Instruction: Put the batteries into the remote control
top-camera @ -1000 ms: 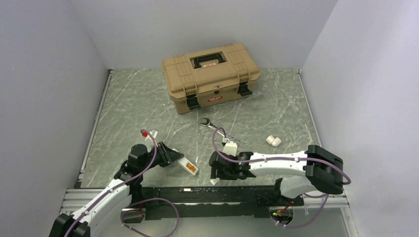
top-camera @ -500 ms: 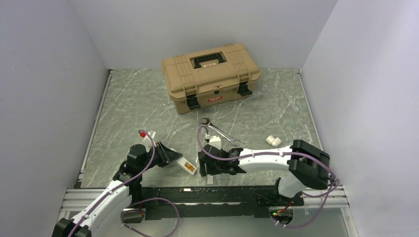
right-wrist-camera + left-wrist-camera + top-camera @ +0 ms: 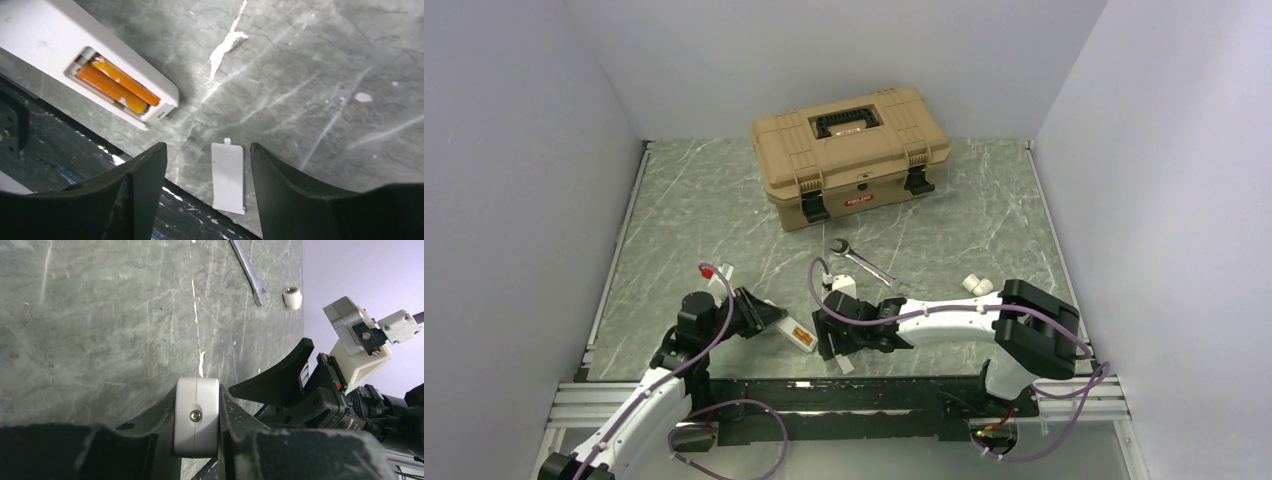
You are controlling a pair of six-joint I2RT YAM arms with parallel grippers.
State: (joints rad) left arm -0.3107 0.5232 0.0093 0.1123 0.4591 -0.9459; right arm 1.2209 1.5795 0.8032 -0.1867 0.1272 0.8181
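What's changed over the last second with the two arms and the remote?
The right gripper, open, swung left toward the remote control and now hovers over the loose battery cover. The left gripper, shut on the remote control, drew it slightly left. Nothing was grabbed or released. The toolbox, wrench and white cylinders stayed put.

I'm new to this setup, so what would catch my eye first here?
The tan toolbox stands at the back centre of the table. Nearer, the left pincer holds the white remote, two orange batteries showing in its open bay. A loose cover lies on the table under the open right pincer.
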